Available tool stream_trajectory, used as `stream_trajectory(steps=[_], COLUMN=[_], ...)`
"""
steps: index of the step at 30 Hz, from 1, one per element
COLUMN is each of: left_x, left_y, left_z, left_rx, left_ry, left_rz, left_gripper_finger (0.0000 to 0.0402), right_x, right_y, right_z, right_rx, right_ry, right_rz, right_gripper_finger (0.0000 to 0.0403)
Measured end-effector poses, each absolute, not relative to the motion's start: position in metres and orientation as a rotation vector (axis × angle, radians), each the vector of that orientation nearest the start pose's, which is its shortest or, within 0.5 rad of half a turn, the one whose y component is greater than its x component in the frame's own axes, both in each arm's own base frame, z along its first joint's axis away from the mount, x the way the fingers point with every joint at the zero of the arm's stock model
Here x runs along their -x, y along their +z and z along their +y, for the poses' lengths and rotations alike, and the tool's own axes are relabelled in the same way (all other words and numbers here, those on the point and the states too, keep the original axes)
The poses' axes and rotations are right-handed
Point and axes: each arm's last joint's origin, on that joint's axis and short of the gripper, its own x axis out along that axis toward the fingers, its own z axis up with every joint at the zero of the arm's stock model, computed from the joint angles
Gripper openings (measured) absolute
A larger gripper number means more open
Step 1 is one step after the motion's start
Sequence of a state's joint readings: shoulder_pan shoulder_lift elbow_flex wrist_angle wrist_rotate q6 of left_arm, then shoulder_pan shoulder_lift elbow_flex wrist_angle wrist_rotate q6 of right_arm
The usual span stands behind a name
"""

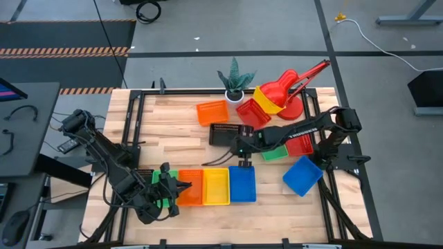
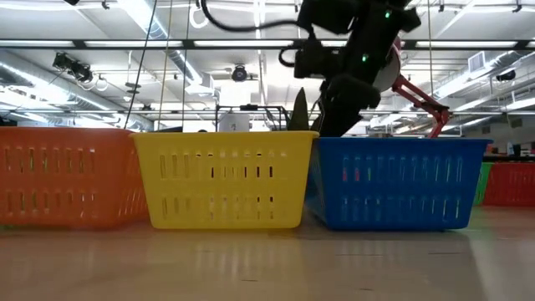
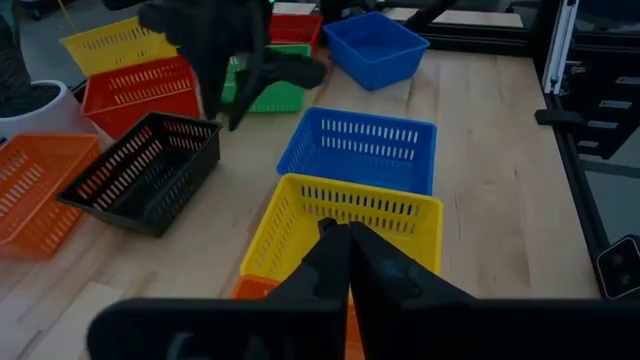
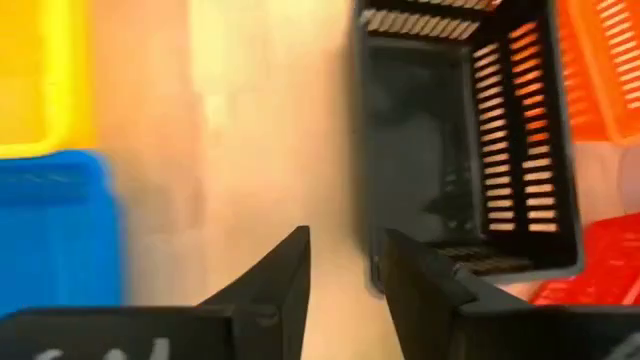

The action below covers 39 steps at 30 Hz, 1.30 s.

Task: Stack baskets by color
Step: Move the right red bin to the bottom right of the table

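Observation:
An orange (image 1: 192, 187), a yellow (image 1: 216, 187) and a blue basket (image 1: 242, 183) stand side by side near the front edge. My left gripper (image 1: 181, 187) is shut and hovers over the orange one's left rim, its fingertips (image 3: 345, 245) empty. A black basket (image 1: 225, 133) sits mid-table. My right gripper (image 1: 242, 147) is open at its right end. In the right wrist view its fingers (image 4: 420, 285) stand on either side of the basket's wall (image 4: 366, 215), with no touch showing. To its right lie a green (image 1: 275, 153) and a red basket (image 1: 300, 145).
A second blue basket (image 1: 302, 175) lies askew at the right. Far side: an orange basket (image 1: 212, 111), a red one (image 1: 251, 114), a yellow one (image 1: 268, 99), a potted plant (image 1: 235, 83) and a red lamp (image 1: 294, 86). Something green (image 1: 159, 178) shows under my left arm.

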<state>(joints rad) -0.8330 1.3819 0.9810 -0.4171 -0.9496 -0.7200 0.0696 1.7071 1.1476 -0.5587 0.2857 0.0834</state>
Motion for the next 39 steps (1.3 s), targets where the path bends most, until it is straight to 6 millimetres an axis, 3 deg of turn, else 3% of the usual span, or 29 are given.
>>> stream_trajectory(steps=[6,13,18,23,31,39], left_x=[-0.204,-0.204,-0.204,-0.204,-0.204,-0.204], left_y=[0.261,0.260,0.260,0.260,0.260,0.260], left_z=[-0.189,-0.189,-0.189,-0.189,-0.189,-0.189], left_rx=[0.066,0.064,0.063,0.063,0.063,0.062], left_ry=[0.279,0.279,0.280,0.280,0.280,0.280], left_rz=[0.436,0.437,0.438,0.438,0.438,0.438], left_gripper_finger=[0.0016,0.0021,0.0013,0.0016,0.0014,0.0015], right_x=[-0.323,-0.277,-0.239,-0.210,-0.184,-0.170], right_y=[0.231,0.259,0.268,0.267,0.266,0.264], right_z=[0.056,0.126,0.170,0.203,0.226,0.229], right_rx=[0.128,0.137,-0.031,-0.210,-0.356,-0.412], right_ry=[-0.244,-0.217,-0.161,-0.049,-0.042,-0.110], right_rz=[1.079,0.981,0.970,1.079,1.134,1.209], right_gripper_finger=[0.0133,0.0130,0.0130,0.0130,0.0130,0.0130])
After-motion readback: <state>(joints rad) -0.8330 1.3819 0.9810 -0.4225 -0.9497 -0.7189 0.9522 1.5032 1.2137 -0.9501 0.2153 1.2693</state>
